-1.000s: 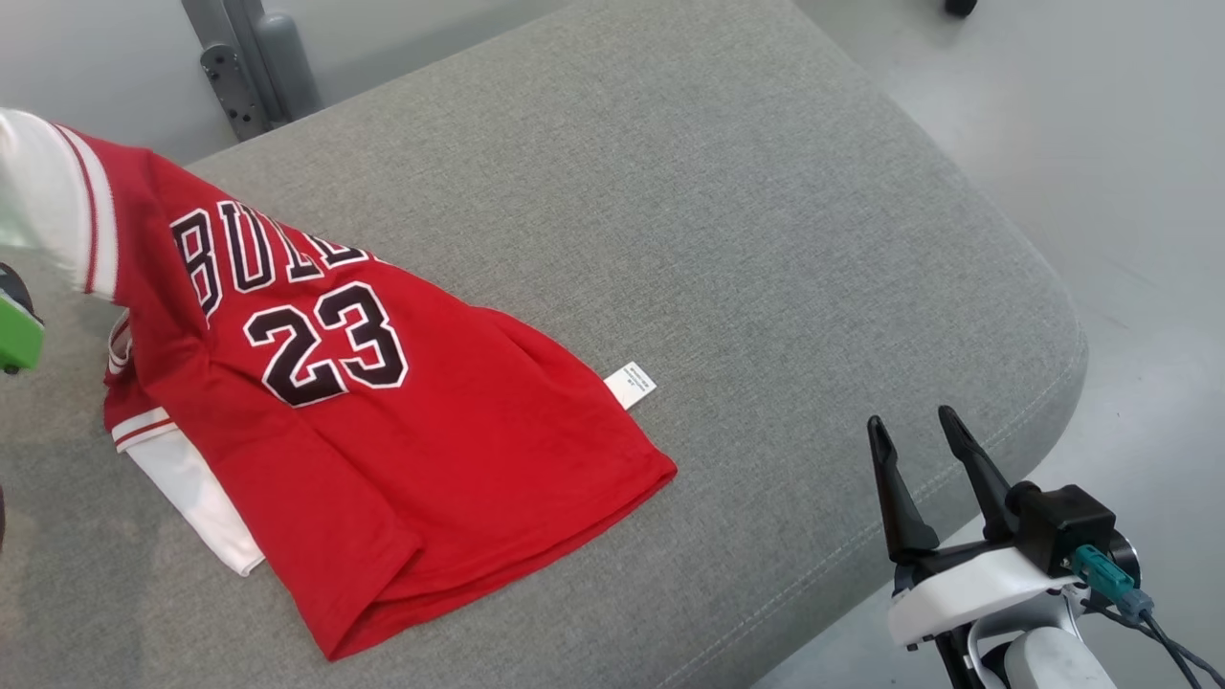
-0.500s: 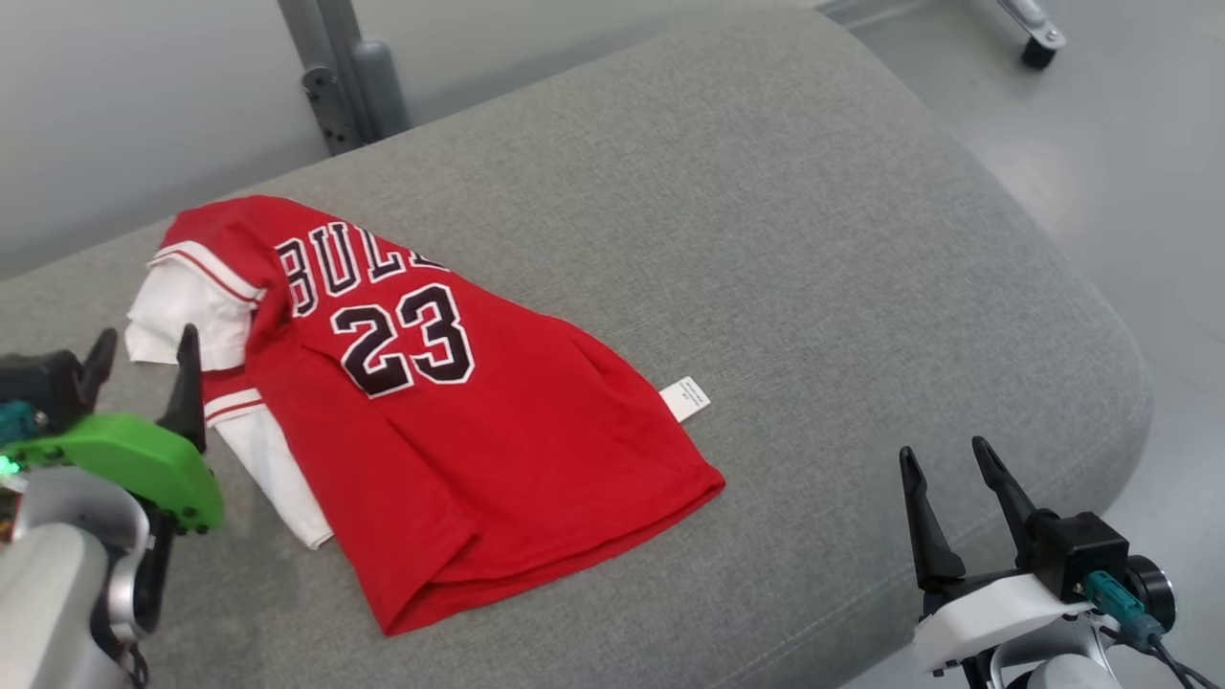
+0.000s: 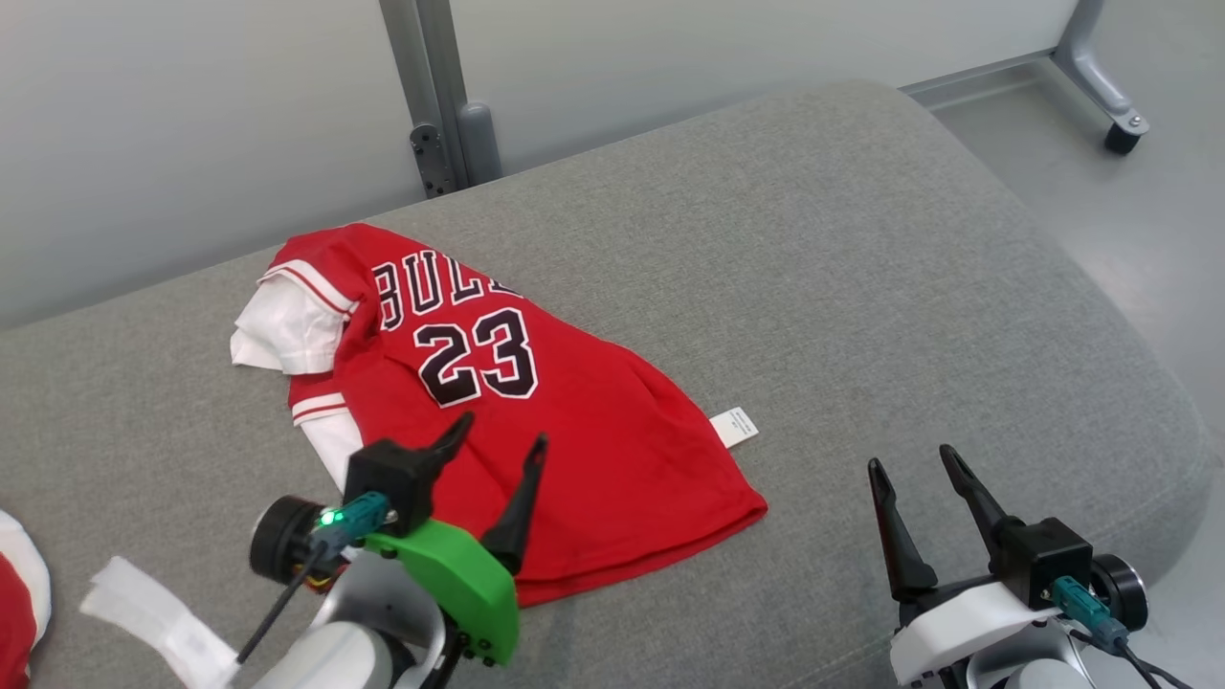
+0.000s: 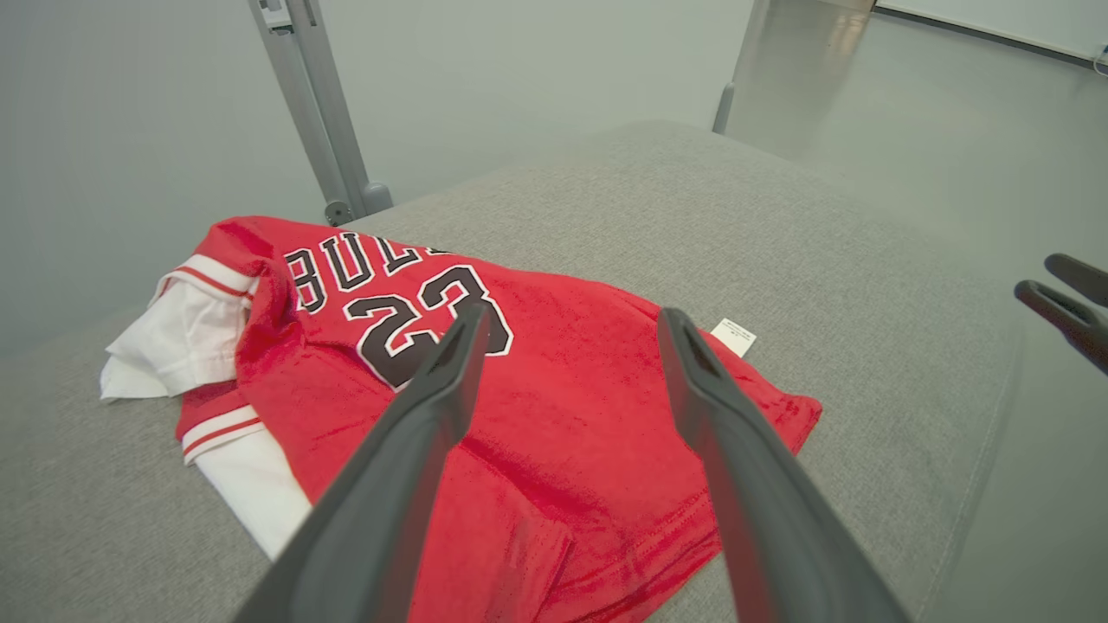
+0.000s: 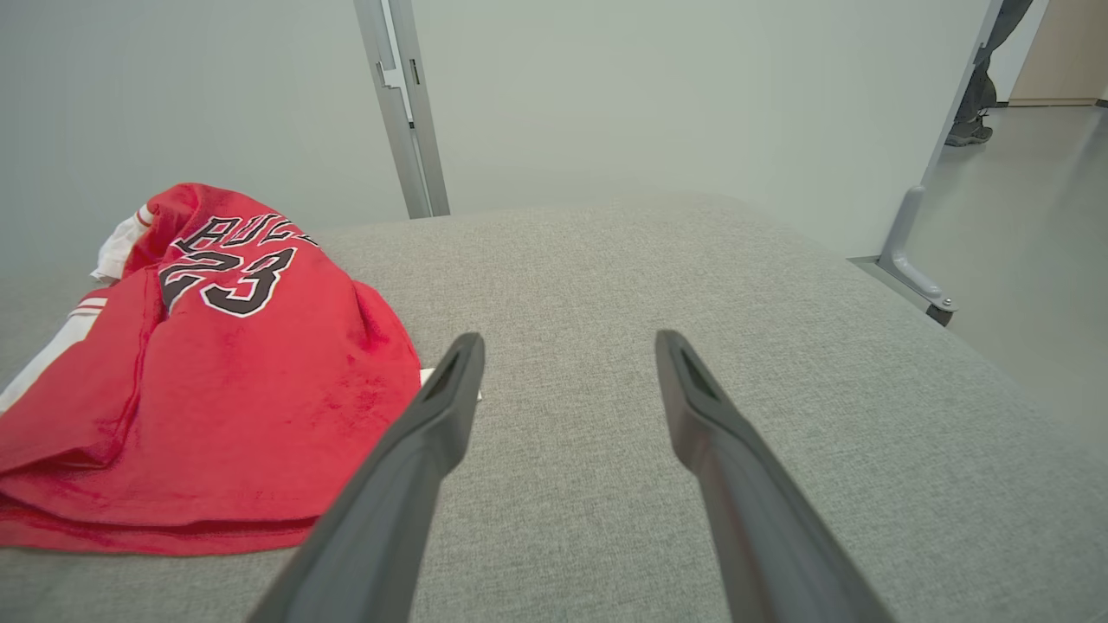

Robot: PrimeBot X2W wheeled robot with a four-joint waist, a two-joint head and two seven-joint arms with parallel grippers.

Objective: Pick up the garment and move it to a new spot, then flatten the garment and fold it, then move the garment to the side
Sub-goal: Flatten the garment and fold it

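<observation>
A: The left gripper (image 3: 503, 429), how does it stand?
B: Fingers spread wide, nothing between them. It hangs over the near part of the jersey (image 3: 612, 450), tips pointing toward the number 23.
A: And the right gripper (image 3: 911, 457)?
B: Equally wide and equally empty, by the near right edge of the cushion (image 3: 813, 287), well apart from the cloth.
A: The jersey itself?
B: Red, lying loose on the left half of the cushion, free of both grippers. Lettering and 23 face up. The body is rumpled, doubled along the near hem. A white sleeve (image 3: 287, 330) edged with red stripes sticks out at its far left. A second white piece (image 3: 330, 445) shows just below it. A small white label (image 3: 735, 427) pokes out from the right edge onto bare cushion.
A: Further out?
B: Behind the cushion, a grey post (image 3: 435, 96) against a pale wall. At far right, a caster (image 3: 1115, 134) on the grey floor. At the near left edge, another red-and-white cloth (image 3: 14, 593) and a white strip (image 3: 144, 608). The right wrist view catches a person's shoe (image 5: 968, 131), far off.
</observation>
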